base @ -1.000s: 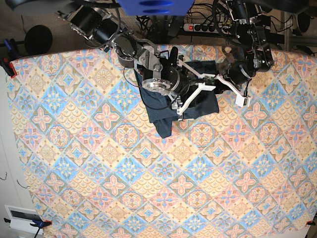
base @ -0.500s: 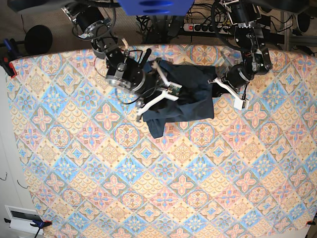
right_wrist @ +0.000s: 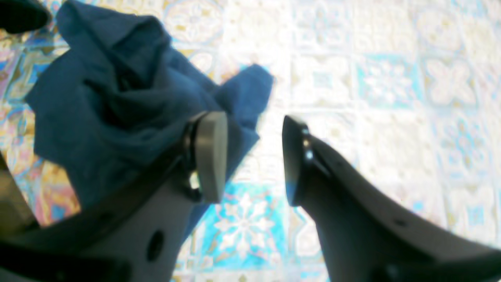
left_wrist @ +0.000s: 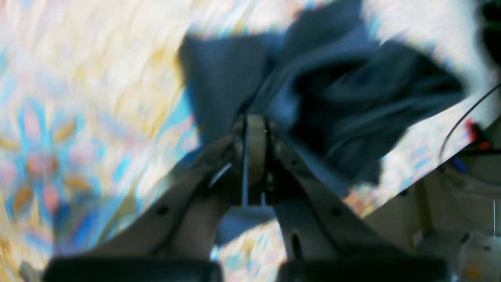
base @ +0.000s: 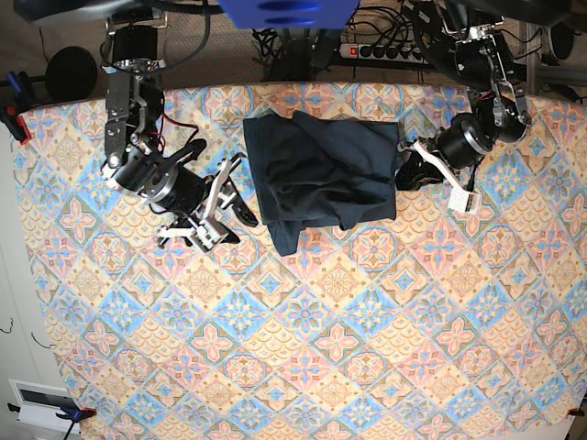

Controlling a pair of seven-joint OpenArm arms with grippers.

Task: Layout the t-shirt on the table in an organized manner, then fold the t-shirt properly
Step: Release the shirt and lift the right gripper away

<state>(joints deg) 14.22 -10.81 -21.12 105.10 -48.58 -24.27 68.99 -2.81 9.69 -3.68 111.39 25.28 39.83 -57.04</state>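
T-shirt (base: 321,170) bunched at far middle of counter (base: 367,367). Left fingers (left_wrist: 254,133) pressed together – empty, above shirt edge. Right fingers (right_wrist: 254,156) apart, empty, beside shirt. Risk – one-sided tug drags the heap instead of spreading it; thin pinch may slip.

1. A power strip (base: 378,50) with a red switch is seen on the floor beyond the far edge, among black cables (base: 275,41).
2. A round black object (base: 71,71) is seen at the upper left, off the tabletop.
3. A clamp (base: 13,115) in blue, black and red is fixed at the far left corner.
4. A white box (base: 37,405) is placed on the floor at the lower left.
5. A small clip (base: 575,412) is seen at the lower right corner.
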